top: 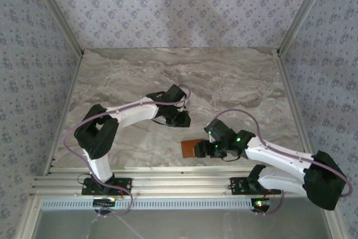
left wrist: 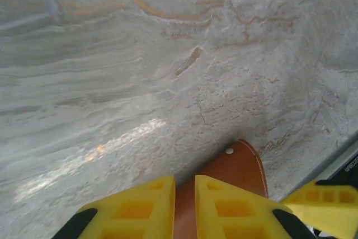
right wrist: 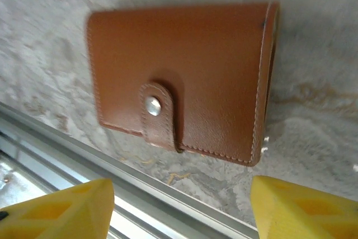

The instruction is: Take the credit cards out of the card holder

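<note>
Card holder (right wrist: 179, 76), an orange-brown, flat, leather-like folding wallet, is lying closed on the pale marble-patterned surface (top: 224, 76). Its small rounded snap tab (right wrist: 159, 113) is wrapping over one edge and keeping the fold pressed shut. By that reading the credit cards are sitting tucked inside, and nothing can be coming out until the tab is popped. A grey aluminium rail (right wrist: 84, 160) is running just beside the card holder's tab edge.

The right end effector (right wrist: 182, 194) is hovering above the card holder with its yellow fingers (right wrist: 56, 211) spread wide, one to either side of the tab edge. It seems to be lining up to straddle or pin the leather.

The left end effector (left wrist: 183, 186) is hanging over the bare surface near the card holder with its own yellow fingers (left wrist: 140, 211) nearly touching each other and gripping nothing. That narrow stance looks better suited to nudging or hooking the tab than to clamping. The opening step is, by this judgement, not yet begun.
</note>
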